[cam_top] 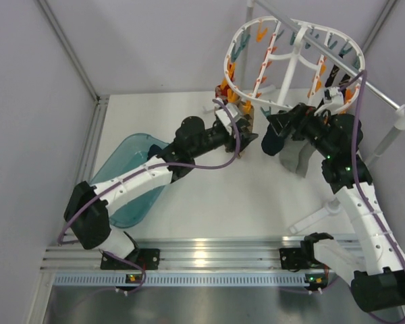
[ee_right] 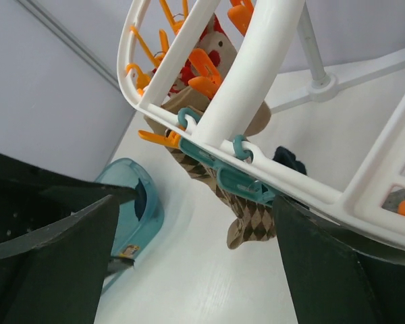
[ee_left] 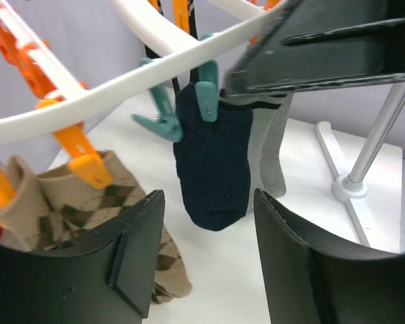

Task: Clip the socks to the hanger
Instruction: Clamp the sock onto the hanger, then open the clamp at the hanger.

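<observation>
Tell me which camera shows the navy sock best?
The left wrist view: the navy sock hangs whole from a teal peg, mid-frame. The right wrist view shows only a dark scrap behind the hanger, possibly it. In the top view it is a dark shape under the hanger.

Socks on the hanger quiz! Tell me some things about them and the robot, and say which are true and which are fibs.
1. The dark navy sock hangs from a teal peg. True.
2. The left tool is squeezing a sock. False: it is open and holds nothing.
3. The hanger is black. False: it is white.
4. A brown patterned sock hangs beside the navy one. True.
5. The teal tub hangs from the hanger. False: it sits on the table.
</observation>
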Action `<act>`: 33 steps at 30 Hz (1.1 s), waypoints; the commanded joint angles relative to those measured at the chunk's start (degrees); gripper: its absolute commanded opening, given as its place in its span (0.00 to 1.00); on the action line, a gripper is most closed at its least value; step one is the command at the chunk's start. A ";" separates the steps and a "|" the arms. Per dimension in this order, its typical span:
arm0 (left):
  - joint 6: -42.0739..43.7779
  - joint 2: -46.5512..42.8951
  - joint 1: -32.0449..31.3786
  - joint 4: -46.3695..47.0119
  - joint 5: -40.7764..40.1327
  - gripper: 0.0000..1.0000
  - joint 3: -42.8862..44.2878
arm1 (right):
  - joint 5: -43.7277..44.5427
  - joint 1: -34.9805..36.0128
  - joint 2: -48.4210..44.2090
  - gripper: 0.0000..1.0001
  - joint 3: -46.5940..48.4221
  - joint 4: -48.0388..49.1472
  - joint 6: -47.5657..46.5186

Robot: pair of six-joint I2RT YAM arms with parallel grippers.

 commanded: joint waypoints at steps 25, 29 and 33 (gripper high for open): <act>-3.28 20.92 5.77 30.94 15.11 0.64 9.78 | -0.70 -1.10 -1.57 0.94 5.72 -5.10 -1.81; -3.10 23.47 5.33 31.82 13.45 0.64 12.50 | -0.88 -1.19 -1.39 0.94 5.81 -5.10 -1.55; -3.45 25.49 5.16 32.00 12.83 0.60 14.61 | -1.49 -1.37 -1.22 0.93 5.63 -4.75 -0.93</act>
